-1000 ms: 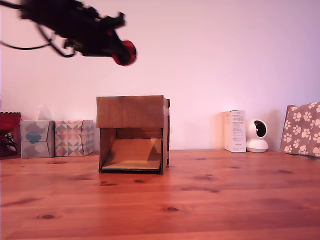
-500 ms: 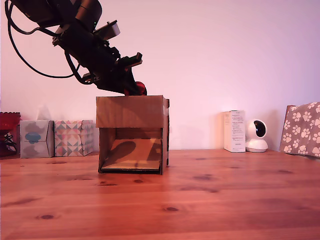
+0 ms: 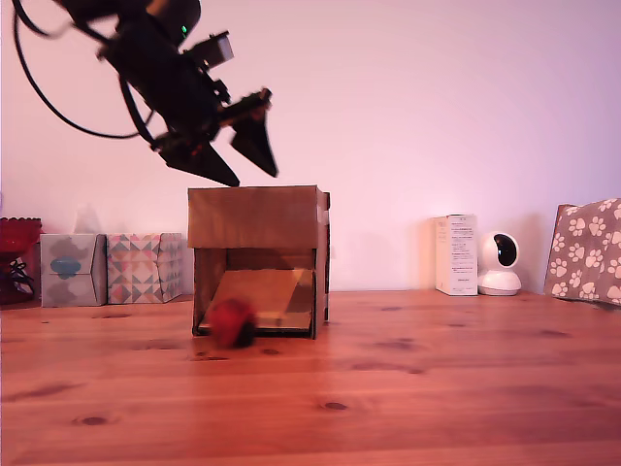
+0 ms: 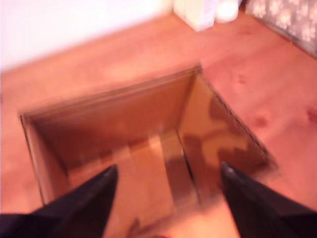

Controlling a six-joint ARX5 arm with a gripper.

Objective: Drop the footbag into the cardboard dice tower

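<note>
Two fingertips of the gripper (image 3: 247, 175) are being held spread and empty above the open top of the cardboard dice tower (image 3: 257, 260); the footbag (image 3: 232, 322) is being shown at its front lower opening, on the table (image 3: 437, 388).

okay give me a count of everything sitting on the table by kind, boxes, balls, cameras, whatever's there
Patterned tissue boxes: 2
Cardboard dice tower: 1
Footbag: 1
White carton: 1
White camera: 1
Paw-print bag: 1
Red item, cut off: 1
Total: 8
</note>
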